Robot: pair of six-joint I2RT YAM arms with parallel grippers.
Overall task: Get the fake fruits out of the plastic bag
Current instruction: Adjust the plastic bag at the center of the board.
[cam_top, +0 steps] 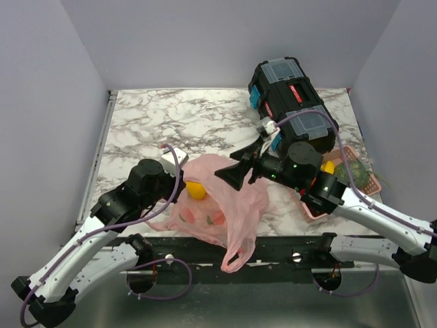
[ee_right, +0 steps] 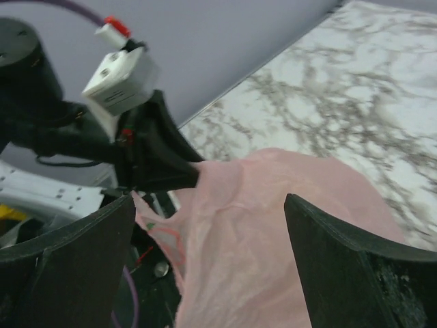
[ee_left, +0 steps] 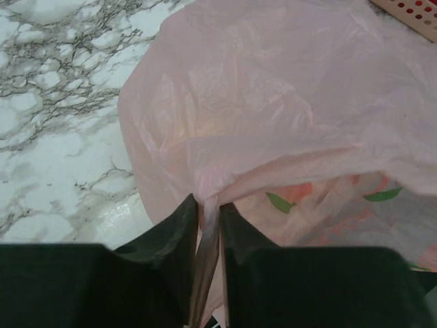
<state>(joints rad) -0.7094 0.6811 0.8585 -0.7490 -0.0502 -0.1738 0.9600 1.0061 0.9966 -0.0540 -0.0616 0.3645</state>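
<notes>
A translucent pink plastic bag point(cam_top: 229, 205) lay crumpled on a marble-patterned table point(cam_top: 171, 116), near its front edge, between the two arms. One loop handle hung over the front edge.

The left fingers point(ee_left: 188, 225) stood narrow, almost together, and pinched a thin fold of the bag's film at its left edge. In the left wrist view the film rose up and away from that pinch like a tent.

The right fingers point(ee_right: 334, 253) stood wide apart, holding nothing. They hovered over the bag's upper right part, with the pink film showing in the gap between them, below the tips.

The film bore a print of reddish shapes with green leaves, low on the bag, beside and beyond the left fingers. A yellow fruit point(cam_top: 196, 190) sat at the bag's upper left edge, just beside the left fingers; seen from above, the film did not cover it.

A pink basket point(ee_left: 410, 10) stood to the right of the bag, and a black toolbox point(cam_top: 290, 96) stood behind it.
</notes>
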